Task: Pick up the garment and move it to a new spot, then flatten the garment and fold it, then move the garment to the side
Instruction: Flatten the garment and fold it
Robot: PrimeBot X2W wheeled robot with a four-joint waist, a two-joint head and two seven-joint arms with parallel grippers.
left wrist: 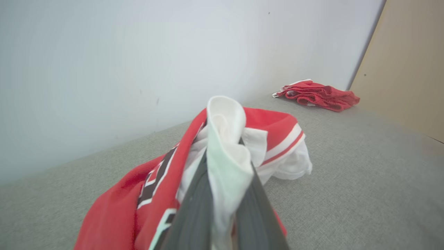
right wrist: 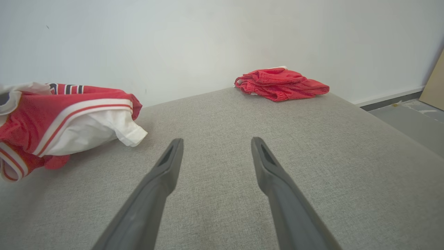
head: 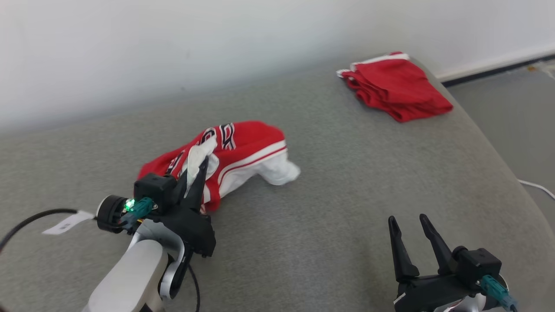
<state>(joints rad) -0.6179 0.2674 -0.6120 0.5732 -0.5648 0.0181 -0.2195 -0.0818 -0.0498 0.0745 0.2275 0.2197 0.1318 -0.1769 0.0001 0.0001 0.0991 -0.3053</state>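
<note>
- Two grippers appear in the head view: the left gripper [head: 200, 164] at the lower left and the right gripper [head: 407, 219] at the lower right.
- The left gripper's two dark fingers are pinched together on a white fold of the red-and-white garment [head: 247, 147]. In the left wrist view this white cloth bulges up between and above the fingertips.
- The garment sits crumpled a little left of centre in the head view, on the grey upholstered surface [head: 329, 208].
- It is red cloth with white bands and dark lettering on its upper part. A white panel spills out toward the right side of the frame.
- In the right wrist view the garment is at the left edge. Its lower folds rest on the grey fabric and its white corner points toward the middle of the frame.
- The right gripper's jaws stand wide apart with nothing between them. It is over bare grey fabric, well apart from the garment.
- A folded red garment [head: 396, 86] with a white edge lies at the upper right of the head view, near the far rim of the surface.
- A white wall [head: 173, 43] fills the top of the frame. At the upper right are a dark baseboard [head: 490, 71] and the grey floor [head: 511, 108].
- A white cable [head: 537, 187] runs across the floor at the right edge.
- A black cable [head: 30, 219] carrying a white tag [head: 67, 222] curves in at the lower left, beside the left wrist.
</note>
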